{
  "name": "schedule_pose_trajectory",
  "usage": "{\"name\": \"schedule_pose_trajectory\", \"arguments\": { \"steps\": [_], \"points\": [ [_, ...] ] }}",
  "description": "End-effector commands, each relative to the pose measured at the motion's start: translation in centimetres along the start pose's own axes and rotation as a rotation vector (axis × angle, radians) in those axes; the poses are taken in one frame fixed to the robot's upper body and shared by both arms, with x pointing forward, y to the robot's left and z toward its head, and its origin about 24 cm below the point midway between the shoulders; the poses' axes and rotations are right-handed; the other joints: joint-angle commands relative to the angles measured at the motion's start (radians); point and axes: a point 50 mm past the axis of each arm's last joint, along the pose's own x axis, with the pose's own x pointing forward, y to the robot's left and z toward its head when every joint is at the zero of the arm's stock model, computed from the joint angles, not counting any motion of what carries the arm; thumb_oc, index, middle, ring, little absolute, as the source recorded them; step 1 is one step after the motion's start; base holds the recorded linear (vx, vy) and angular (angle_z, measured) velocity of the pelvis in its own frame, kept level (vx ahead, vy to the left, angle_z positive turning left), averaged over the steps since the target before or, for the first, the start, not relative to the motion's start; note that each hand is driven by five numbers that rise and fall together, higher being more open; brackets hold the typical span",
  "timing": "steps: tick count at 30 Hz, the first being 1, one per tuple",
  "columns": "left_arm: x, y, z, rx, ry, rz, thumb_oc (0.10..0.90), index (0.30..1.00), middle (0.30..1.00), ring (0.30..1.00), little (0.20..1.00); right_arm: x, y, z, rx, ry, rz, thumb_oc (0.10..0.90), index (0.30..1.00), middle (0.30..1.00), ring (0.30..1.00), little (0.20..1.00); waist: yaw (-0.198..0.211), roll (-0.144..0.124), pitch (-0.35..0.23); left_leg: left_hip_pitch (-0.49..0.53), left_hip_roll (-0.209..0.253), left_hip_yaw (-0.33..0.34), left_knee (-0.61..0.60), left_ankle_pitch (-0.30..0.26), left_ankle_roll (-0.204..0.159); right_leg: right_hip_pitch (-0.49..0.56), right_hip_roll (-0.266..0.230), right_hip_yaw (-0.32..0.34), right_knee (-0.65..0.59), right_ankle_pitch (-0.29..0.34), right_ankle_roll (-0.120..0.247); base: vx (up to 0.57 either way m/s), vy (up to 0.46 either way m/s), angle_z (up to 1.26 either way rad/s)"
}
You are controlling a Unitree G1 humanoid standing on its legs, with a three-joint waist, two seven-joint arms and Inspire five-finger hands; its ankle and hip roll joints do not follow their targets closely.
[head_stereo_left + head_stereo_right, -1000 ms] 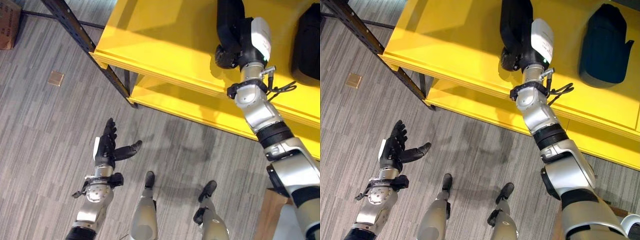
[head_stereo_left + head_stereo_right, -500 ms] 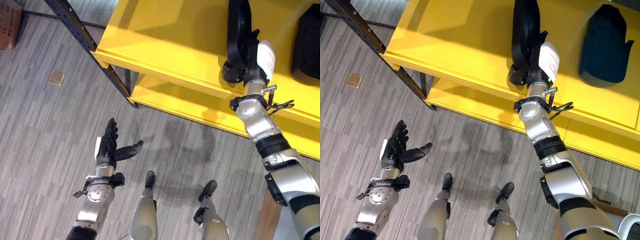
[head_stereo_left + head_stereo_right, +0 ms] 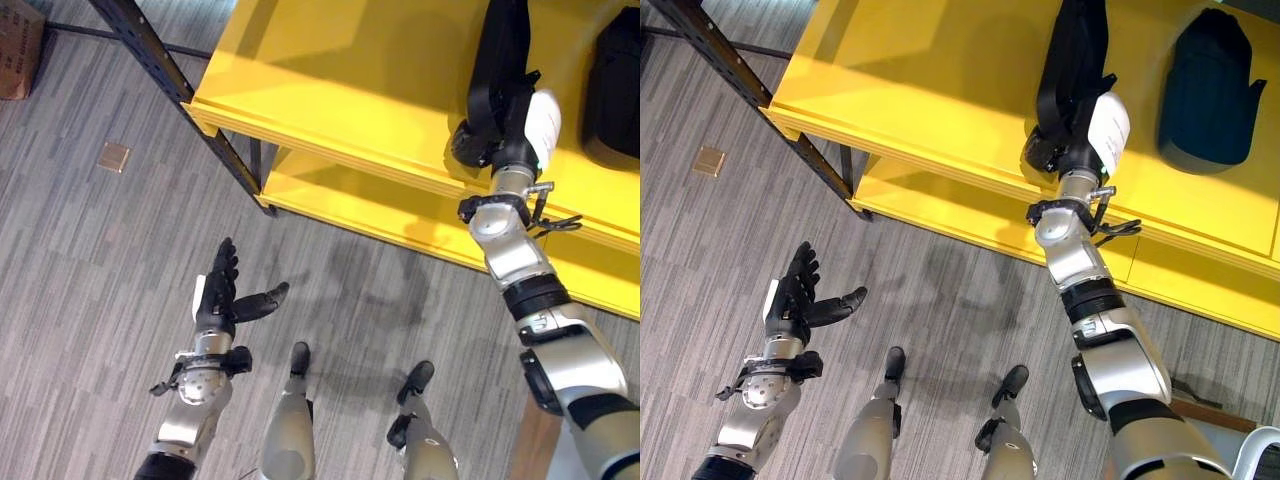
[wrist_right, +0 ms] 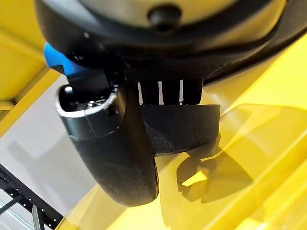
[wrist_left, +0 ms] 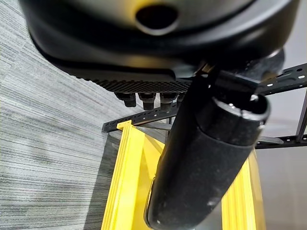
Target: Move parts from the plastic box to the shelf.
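Fingers of my right hand (image 3: 1072,128) are curled round a black part (image 3: 1077,55), with the thumb clamped on its near side; my right wrist view shows the same part (image 4: 180,127) pinched between thumb and fingers, its lower edge close above the yellow board, though I cannot tell whether it touches. The part stands up on edge over the upper board of the shelf (image 3: 330,90), reaching away from my hand toward the back of that board. My right arm stretches up from the lower right to reach it.

Further right on the same board lies a second dark part (image 3: 1210,90), flat on the yellow and well apart from my hand.

My left hand (image 3: 215,297) hangs low at the left over the grey floor (image 3: 90,250), fingers straight and spread, thumb out to the side, holding nothing. A black frame post (image 3: 170,85) runs slantwise past the shelf's left corner, and a small tan square (image 3: 112,156) lies on the floor beyond it.
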Motion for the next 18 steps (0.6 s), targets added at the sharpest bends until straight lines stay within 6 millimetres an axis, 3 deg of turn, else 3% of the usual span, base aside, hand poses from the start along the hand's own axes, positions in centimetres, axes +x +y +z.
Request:
{"name": "schedule_pose_trajectory", "arguments": {
  "steps": [1, 18],
  "points": [
    [0.4, -0.7, 3.7, 0.0, -0.202, -0.039, 0.9, 1.0, 1.0, 1.0, 1.0, 2.8, -3.5, 4.5, 0.1, -0.162, -0.184, 0.4, 0.3, 0.3, 0.3, 0.3, 0.005, 0.02, -0.018, -0.01, -0.047, 0.049, -0.091, 0.075, 0.071, 0.159, -0.064, -0.011, 0.007, 0.005, 0.144, 0.0, 0.0, 0.0],
    [0.2, -0.1, 3.6, -0.001, -0.2, -0.04, 0.9, 1.0, 1.0, 1.0, 1.0, 3.4, -3.9, 6.5, -0.006, -0.283, -0.123, 0.4, 0.3, 0.3, 0.3, 0.3, 0.021, 0.006, -0.019, -0.009, -0.05, 0.04, -0.098, 0.077, 0.072, 0.166, -0.059, -0.021, 0.005, 0.004, 0.146, 0.0, 0.0, 0.01]
  ]
}}
